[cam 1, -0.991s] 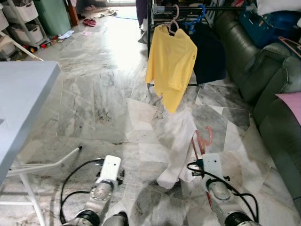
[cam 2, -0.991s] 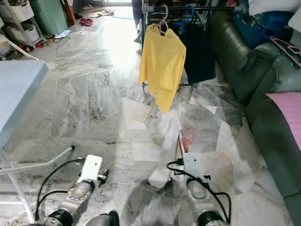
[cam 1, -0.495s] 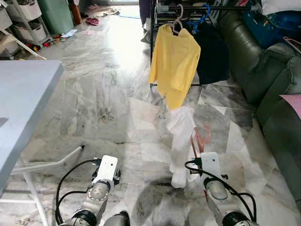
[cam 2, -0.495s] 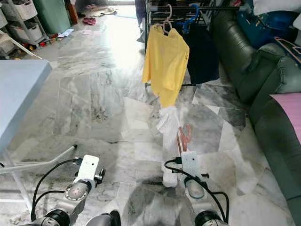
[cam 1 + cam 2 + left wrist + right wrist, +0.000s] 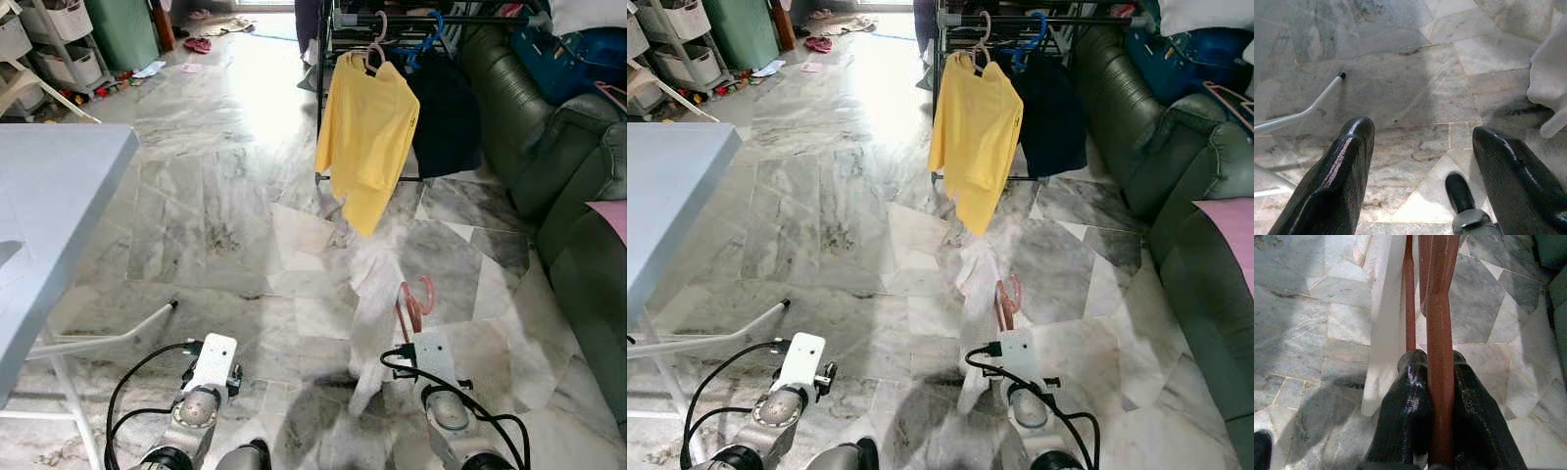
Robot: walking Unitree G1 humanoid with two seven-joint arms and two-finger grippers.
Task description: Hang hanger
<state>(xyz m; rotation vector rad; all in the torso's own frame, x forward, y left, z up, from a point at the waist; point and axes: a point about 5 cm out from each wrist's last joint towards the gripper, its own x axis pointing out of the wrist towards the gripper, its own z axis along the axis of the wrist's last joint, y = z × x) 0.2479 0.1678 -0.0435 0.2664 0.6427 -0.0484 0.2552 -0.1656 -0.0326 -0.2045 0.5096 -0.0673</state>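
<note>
On marble floor, mid-carry: right gripper (image 5: 1437,396) clamped on pink hanger (image 5: 415,299) w/ white garment (image 5: 375,294).
Left gripper (image 5: 1422,166) idle, jaws wide; next move likely approach rack (image 5: 431,20) at 12 o'clock, lift hook over rail.

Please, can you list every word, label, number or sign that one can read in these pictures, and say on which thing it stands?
None: no readable text anywhere.
Yellow shirt on the rack: plain, no print.
Bins on the far shelf: no label can be made out.
Pink hanger in the right pincer and the white garment: no markings.

Head stereo pair looks down-forward; wrist cameras close, floorward.
</note>
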